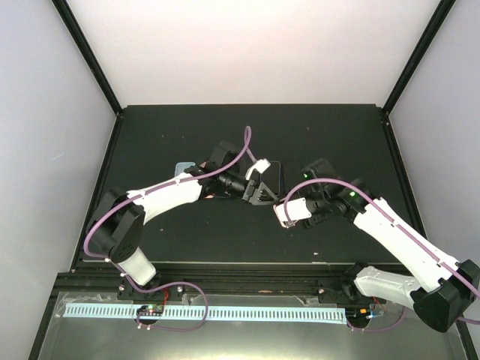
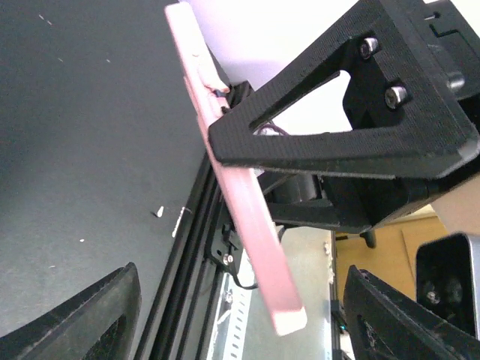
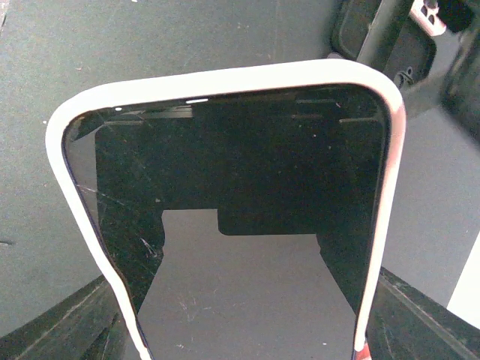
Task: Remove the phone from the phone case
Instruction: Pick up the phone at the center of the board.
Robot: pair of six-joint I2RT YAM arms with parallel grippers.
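The phone (image 3: 225, 150), dark screen up, sits in a pale pink-white case (image 3: 225, 79). My right gripper (image 3: 247, 334) is shut on the cased phone across its sides and holds it above the black table (image 1: 247, 127). In the top view the cased phone (image 1: 286, 214) is at the tip of the right gripper (image 1: 294, 212). In the left wrist view the case (image 2: 247, 217) shows edge-on, clamped by the right gripper's black finger (image 2: 337, 112). My left gripper (image 2: 240, 285) is open, fingers wide apart, just short of the case's free end; in the top view the left gripper (image 1: 264, 180) is up and to the left of the phone.
A light blue flat object (image 1: 184, 168) lies on the table, partly hidden behind the left arm. The black front rail (image 2: 199, 225) runs along the table's near edge. Enclosure walls stand on three sides.
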